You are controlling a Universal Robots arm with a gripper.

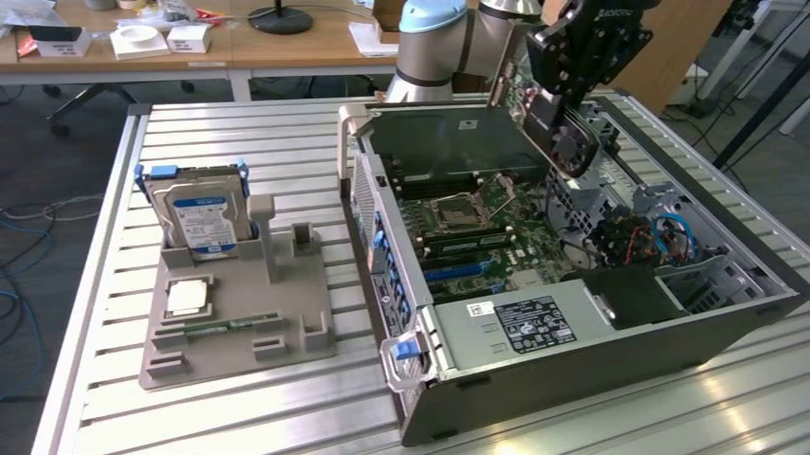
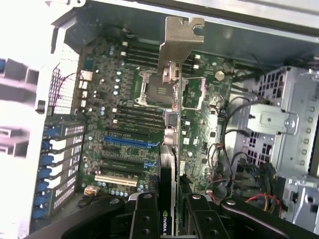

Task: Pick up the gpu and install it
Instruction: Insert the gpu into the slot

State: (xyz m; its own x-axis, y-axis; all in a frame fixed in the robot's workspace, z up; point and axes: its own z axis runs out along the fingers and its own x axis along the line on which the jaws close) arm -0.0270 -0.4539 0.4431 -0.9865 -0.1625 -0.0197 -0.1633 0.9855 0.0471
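My gripper (image 1: 568, 93) is shut on the gpu (image 1: 566, 133), a thin black card that hangs above the open computer case (image 1: 379, 237), over its far right part. In the wrist view the gpu (image 2: 172, 149) shows edge-on between my black fingers (image 2: 144, 219), its pale metal bracket (image 2: 180, 42) farthest from the camera. The card floats over the green motherboard (image 2: 199, 124), clear of it.
A grey fixture (image 1: 234, 327) on the slatted table holds a blue-labelled hard drive (image 1: 200, 216), a CPU (image 1: 188, 297) and a memory stick (image 1: 228, 325). Inside the case sit the power supply (image 1: 525, 327), cables (image 1: 658, 237) and a metal drive cage (image 2: 279, 129).
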